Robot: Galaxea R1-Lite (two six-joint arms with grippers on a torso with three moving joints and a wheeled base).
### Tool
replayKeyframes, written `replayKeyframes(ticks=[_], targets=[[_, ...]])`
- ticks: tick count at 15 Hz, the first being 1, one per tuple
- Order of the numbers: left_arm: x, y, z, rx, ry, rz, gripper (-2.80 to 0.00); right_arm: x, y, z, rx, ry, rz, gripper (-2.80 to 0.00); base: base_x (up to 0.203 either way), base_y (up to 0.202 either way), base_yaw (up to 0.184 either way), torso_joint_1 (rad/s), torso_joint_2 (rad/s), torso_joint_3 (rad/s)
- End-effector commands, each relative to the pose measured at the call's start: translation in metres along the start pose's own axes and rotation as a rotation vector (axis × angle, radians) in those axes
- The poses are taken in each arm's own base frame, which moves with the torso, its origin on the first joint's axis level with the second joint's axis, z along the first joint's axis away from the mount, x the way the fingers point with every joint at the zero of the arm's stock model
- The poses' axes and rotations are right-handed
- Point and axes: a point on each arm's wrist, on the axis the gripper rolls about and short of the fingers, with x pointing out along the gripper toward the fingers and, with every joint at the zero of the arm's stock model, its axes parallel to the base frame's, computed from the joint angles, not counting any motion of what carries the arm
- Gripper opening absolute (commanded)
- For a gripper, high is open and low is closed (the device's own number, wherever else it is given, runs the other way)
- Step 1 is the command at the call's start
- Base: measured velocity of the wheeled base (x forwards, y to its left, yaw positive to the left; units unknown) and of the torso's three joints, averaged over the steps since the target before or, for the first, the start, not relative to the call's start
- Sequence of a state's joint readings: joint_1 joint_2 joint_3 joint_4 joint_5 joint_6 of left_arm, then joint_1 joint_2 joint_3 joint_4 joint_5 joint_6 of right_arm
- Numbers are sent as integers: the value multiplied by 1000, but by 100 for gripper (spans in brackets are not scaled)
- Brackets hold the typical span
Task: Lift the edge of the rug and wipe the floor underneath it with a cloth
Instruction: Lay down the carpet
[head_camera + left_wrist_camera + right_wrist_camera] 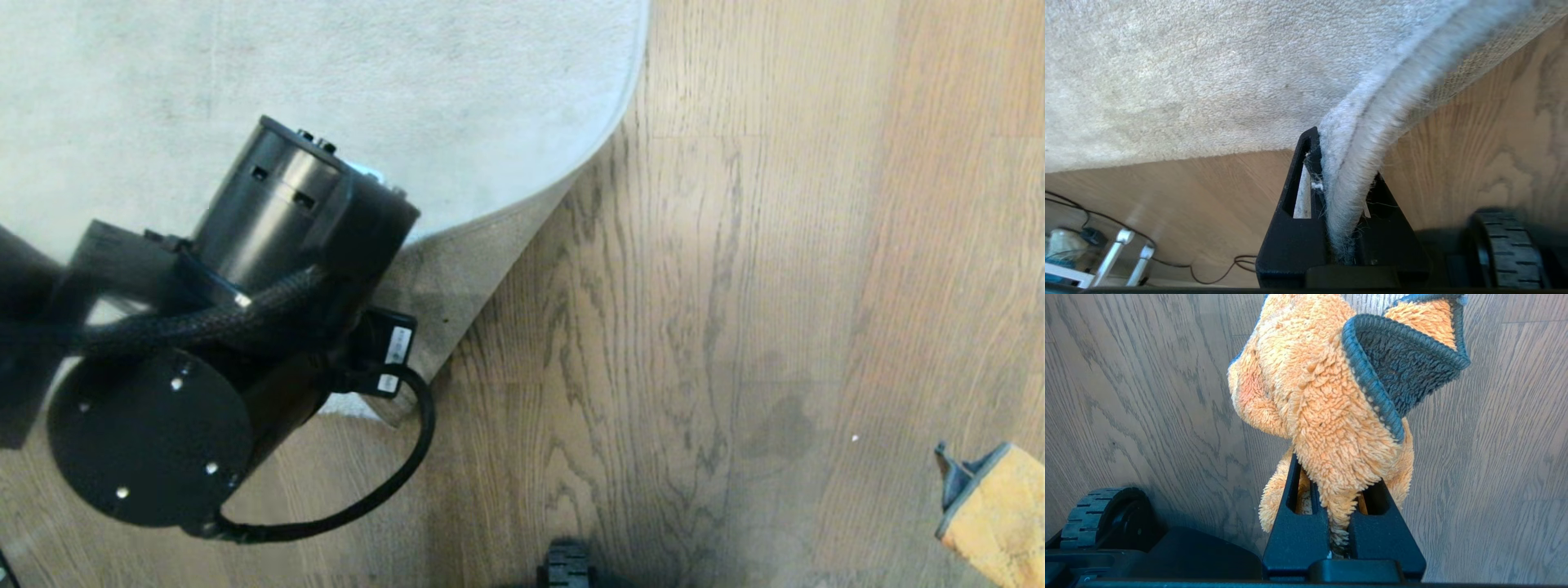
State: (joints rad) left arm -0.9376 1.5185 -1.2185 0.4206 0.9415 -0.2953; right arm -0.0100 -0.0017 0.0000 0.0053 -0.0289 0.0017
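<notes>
Over the floor (735,286), at the rug's near corner, my left gripper (1341,204) pinches the rug edge (1372,134) between its fingers, peeling it up so the tan backing (457,278) shows. Well apart, near my wheel (1098,514), my right gripper (1341,522) is clamped on the orange cloth (1323,396), hanging above bare planks.

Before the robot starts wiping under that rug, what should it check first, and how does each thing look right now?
1. Left gripper clamped on the rug edge: ok.
2. Rug edge raised, tan backing showing: ok.
3. Right gripper clamped on the cloth: ok.
4. Cloth on the floor: not ok, it hangs above.
5. Cloth near the lifted edge: not ok, it is far to the right.
6. Dirt under the rug: cannot tell.
</notes>
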Motion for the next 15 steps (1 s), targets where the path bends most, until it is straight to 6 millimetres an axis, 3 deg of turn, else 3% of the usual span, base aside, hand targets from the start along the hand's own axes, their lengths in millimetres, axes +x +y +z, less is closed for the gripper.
replayKeyframes(ticks=[1, 7, 8, 9, 15], targets=[[-5, 1, 1, -27, -11, -12, -280, 0, 0, 0, 0, 2, 0, -280, 0, 0, 0, 0, 0, 0], [-10, -1, 0, -57, -18, -38, -280, 0, 0, 0, 0, 3, 1, -280, 0, 0, 0, 0, 0, 0], [-11, -1, 0, -62, -18, -42, -16, 0, 0, 0, 0, 2, 0, -280, 0, 0, 0, 0, 0, 0], [-12, 0, 0, -66, -21, -44, 0, 0, 0, 0, 0, 2, 1, -280, 0, 0, 0, 0, 0, 0], [-13, 0, -2, -106, -2, -89, 0, 0, 0, 0, 0, 3, -1, -280, 0, 0, 0, 0, 0, 0]])
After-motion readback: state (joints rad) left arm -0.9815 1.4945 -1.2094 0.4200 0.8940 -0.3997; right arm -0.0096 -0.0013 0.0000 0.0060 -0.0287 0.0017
